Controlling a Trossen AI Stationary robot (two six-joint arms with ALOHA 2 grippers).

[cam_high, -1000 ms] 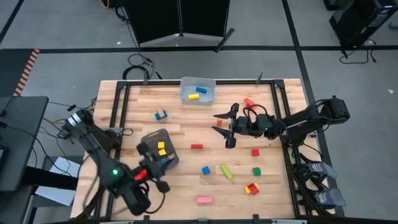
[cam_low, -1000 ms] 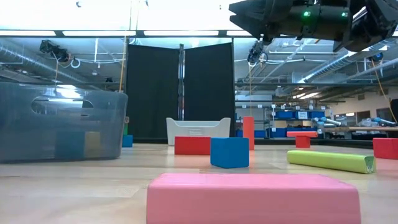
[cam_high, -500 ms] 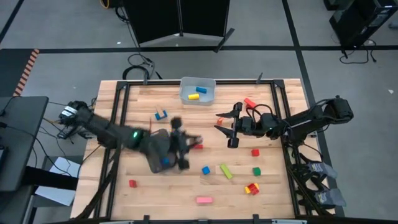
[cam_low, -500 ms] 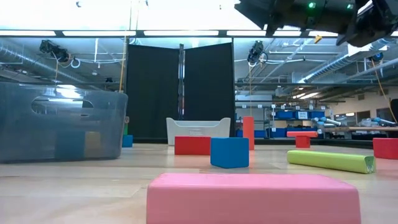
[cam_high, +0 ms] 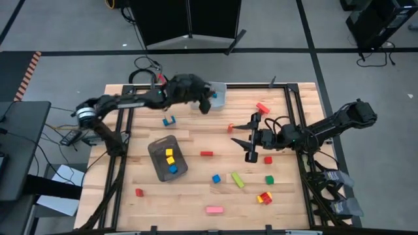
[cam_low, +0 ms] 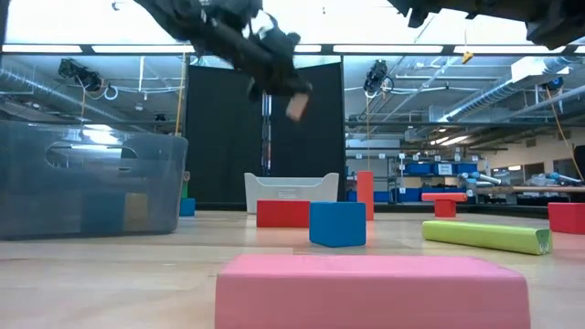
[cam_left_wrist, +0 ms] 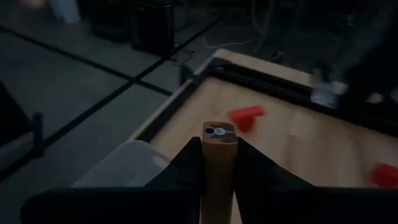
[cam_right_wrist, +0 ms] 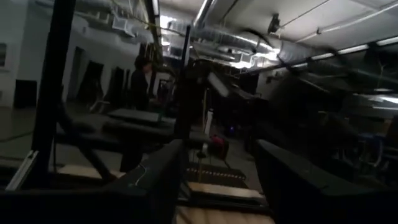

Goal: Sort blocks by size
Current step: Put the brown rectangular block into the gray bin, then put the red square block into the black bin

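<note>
Table [cam_high: 287,196]: wooden top in a dark frame.

Left gripper [cam_high: 206,103]: raised over the far edge of the table, at the light bin [cam_high: 219,91]. Fingers clamped on a plain wood bar [cam_left_wrist: 219,163], which stands out forward between them; in the low view the bar's end [cam_low: 296,107] shows high above the tabletop.

Right gripper [cam_high: 249,138]: over the right middle of the table, fingers spread wide, holding nothing.

Dark grey tray [cam_high: 157,149]: left of centre, holding two yellow cubes and one blue cube.

Loose blocks, all well apart from the left gripper:
- pink bar [cam_high: 214,209], near edge;
- green bar [cam_high: 237,180], near centre;
- red bar [cam_high: 206,154], mid-table;
- red bar [cam_high: 262,107], far right;
- blue cube [cam_high: 215,177], beside the green bar;
- red cube [cam_high: 267,159], just near of the right gripper;
- green cube [cam_high: 269,179], right;
- red cube [cam_high: 138,192], near left.
</note>
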